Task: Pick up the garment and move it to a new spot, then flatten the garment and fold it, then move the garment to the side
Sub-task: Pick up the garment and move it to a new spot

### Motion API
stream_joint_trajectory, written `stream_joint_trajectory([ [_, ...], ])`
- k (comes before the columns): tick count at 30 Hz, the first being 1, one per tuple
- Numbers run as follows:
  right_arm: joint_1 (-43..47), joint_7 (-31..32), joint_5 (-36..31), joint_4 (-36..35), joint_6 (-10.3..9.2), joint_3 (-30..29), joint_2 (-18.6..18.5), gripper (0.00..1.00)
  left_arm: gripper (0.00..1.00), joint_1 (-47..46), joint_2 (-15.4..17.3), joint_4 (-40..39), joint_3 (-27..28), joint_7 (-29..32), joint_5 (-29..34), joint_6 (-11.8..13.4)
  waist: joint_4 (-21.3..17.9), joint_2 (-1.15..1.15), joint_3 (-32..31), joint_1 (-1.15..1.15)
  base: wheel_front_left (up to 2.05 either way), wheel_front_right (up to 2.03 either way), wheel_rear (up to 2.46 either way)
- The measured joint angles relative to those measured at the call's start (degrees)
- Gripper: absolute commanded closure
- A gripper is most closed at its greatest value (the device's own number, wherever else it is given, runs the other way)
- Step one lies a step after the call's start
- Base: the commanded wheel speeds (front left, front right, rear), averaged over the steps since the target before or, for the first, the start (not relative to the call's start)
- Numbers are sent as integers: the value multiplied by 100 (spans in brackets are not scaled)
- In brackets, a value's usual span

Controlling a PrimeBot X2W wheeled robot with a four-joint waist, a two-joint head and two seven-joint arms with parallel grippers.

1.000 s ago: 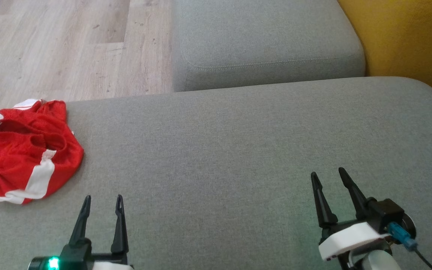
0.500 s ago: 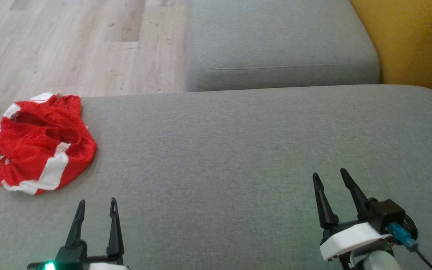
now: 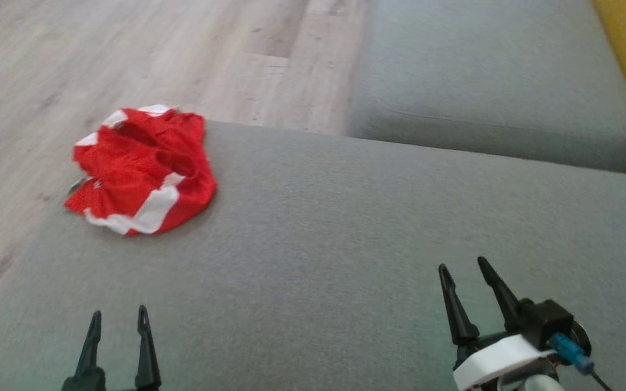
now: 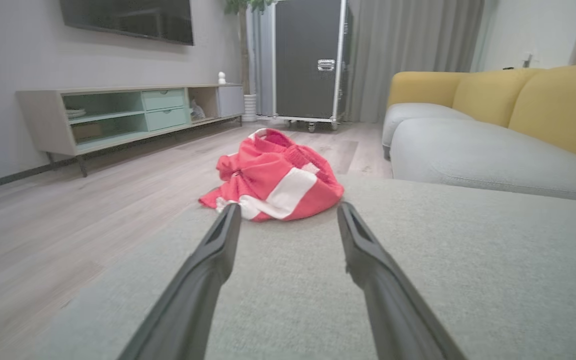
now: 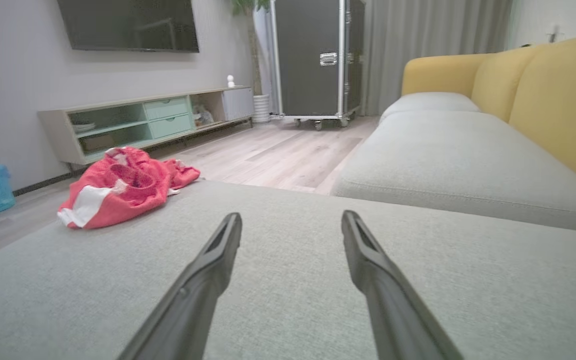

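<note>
Red garment (image 3: 142,168) on the sofa seat's (image 3: 318,244) far left corner sits better centred — the head turned toward it, likely for pickup — left gripper (image 3: 119,315) and right gripper (image 3: 462,263) fingers released.

This is a home living room. A flat-screen television (image 5: 128,25) hangs on a pale wall above a low media console (image 5: 143,122) with open shelves and mint-green drawers. A sofa (image 5: 468,165) with wide grey seat cushions and yellow back cushions (image 5: 558,95) runs along one side, over a light wood-plank floor (image 5: 278,160). Grey floor-length curtains (image 5: 418,35), a potted plant (image 4: 240,6) and a dark wheeled case (image 5: 313,55) stand at the far end. A crumpled red and white garment (image 4: 275,180) lies on the grey upholstery.
</note>
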Motion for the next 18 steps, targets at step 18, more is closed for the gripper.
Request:
stream_joint_trajectory([
  [18, -3, 0, -126, 94, 0, 311, 2, 0, 0, 164, 1, -479, 501, 0, -1, 207, 1155, 0, 276, 1, 0, 0, 0],
])
